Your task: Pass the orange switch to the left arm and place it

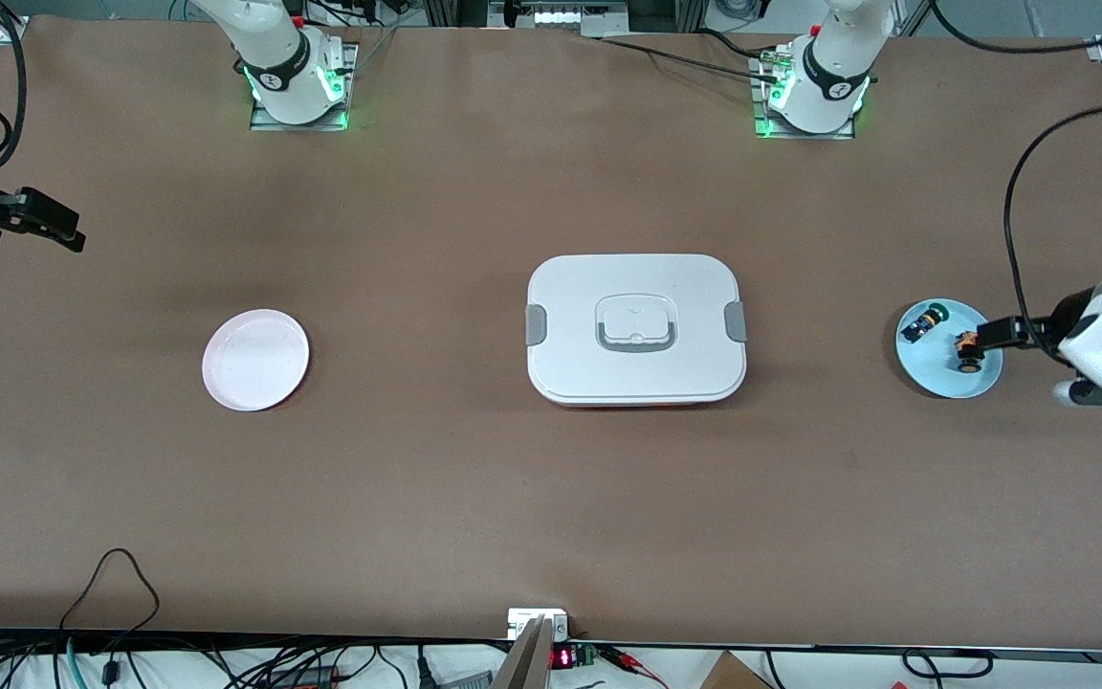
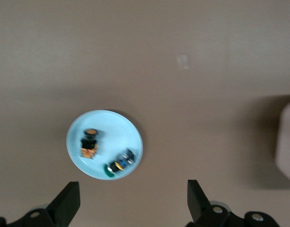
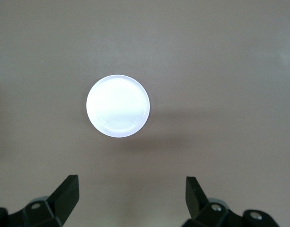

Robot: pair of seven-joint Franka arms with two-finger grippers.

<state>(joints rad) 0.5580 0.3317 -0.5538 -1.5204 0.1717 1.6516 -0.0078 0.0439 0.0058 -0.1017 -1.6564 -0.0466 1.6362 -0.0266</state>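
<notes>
You were at the closing step: the switch was handed over and placed. The tiny orange switch with its black cylindrical end (image 1: 967, 350) lay on the round pale-blue plate (image 1: 945, 378) at the left arm's end of the table, beside a small blue-and-black part with a green tip (image 1: 922, 324) that lay farther from the front camera. On the plate's clock face in the front view, the switch sat at about three o'clock and the blue part at about ten.

Your left hand (image 2: 130, 201) hung over the table near that plate, its fingers spread wide and holding nothing. Your right hand (image 3: 130, 198) waited over the right arm's end of the table, also wide open and empty, with the round pink-white plate (image 3: 118, 106) below it.

The large flat white box with grey side clips (image 1: 635, 328) sat mid-table, between the two plates.

My read: your next move was to draw the open left hand away from the plate, leaving the switch there. The handover was already done.
</notes>
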